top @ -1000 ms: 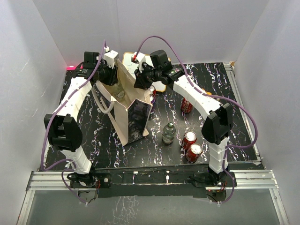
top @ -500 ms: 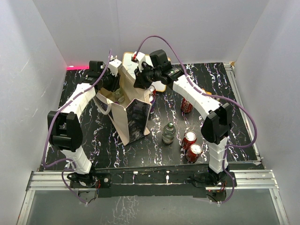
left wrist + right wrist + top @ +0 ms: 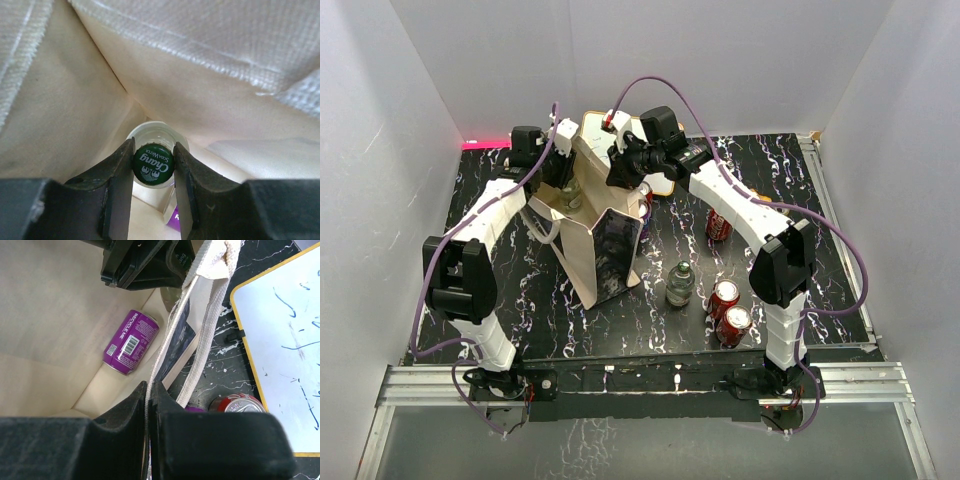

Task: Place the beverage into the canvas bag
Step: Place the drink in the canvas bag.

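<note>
The beige canvas bag [image 3: 590, 240] with a dark printed panel stands upright left of centre. My left gripper [image 3: 153, 165] reaches into its open mouth, shut on the green "Chang" cap of a clear glass soda bottle [image 3: 153, 161] held upright inside the bag. My right gripper [image 3: 149, 405] is shut on the bag's rim [image 3: 167, 335] and holds the mouth open. A purple can [image 3: 131, 341] lies on the bag's floor. In the top view the left gripper [image 3: 563, 168] and the right gripper [image 3: 623, 168] sit at the bag's top.
A white framed board [image 3: 660, 180] with blue writing lies behind the bag. A glass bottle [image 3: 679, 284] stands right of the bag. Two red cans [image 3: 729, 311] stand at the front right, another [image 3: 719, 224] further back. A red can top [image 3: 240, 403] is beside the bag.
My left gripper has moved right and forward over the bag's mouth and gone down into it with the bottle. The right arm has held still on the rim.
</note>
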`<state>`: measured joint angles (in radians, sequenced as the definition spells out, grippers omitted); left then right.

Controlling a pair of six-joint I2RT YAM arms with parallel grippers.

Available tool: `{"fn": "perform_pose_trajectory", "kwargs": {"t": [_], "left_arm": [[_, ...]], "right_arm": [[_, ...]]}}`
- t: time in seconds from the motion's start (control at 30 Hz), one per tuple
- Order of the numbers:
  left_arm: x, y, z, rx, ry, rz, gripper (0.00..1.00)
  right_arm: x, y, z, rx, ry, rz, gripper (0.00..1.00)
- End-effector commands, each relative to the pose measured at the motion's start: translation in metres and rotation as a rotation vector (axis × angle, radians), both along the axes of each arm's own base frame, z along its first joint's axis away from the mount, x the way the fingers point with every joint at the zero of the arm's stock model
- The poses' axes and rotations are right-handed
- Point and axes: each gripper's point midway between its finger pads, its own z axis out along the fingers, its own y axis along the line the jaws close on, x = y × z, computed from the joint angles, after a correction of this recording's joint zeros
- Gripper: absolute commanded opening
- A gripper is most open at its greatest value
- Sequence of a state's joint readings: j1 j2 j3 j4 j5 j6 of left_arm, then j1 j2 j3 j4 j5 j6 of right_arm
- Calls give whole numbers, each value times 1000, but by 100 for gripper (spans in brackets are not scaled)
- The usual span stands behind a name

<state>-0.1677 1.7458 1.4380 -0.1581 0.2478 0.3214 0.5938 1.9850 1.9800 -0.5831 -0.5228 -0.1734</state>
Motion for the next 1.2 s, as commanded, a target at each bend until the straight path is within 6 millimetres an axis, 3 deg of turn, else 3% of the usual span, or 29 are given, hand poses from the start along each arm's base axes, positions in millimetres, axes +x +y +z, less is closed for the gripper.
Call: {"fn": "perform_pose_trajectory", "kwargs": {"t": [0.0,0.33,0.6,0.83,1.07,1.17], "left_arm": [[25,5,57,-12,-221,35,0],[19,1,15,18,-117,-12,0],[13,3,-3,31,-93,-12,2],[6,-4,-5,22,-76,-66,26],[-2,-12,11,-26,-46,-83,59],[-4,-12,18,-33,-43,-81,66]], "right_arm": [[-1,1,24,44,-59,9,8],[1,-2,21,35,-64,8,8],[1,-5,20,31,-68,8,8],[1,-6,19,26,-65,6,8],[-1,-6,18,28,-66,7,8],[-1,-6,18,28,-66,10,8]]}}
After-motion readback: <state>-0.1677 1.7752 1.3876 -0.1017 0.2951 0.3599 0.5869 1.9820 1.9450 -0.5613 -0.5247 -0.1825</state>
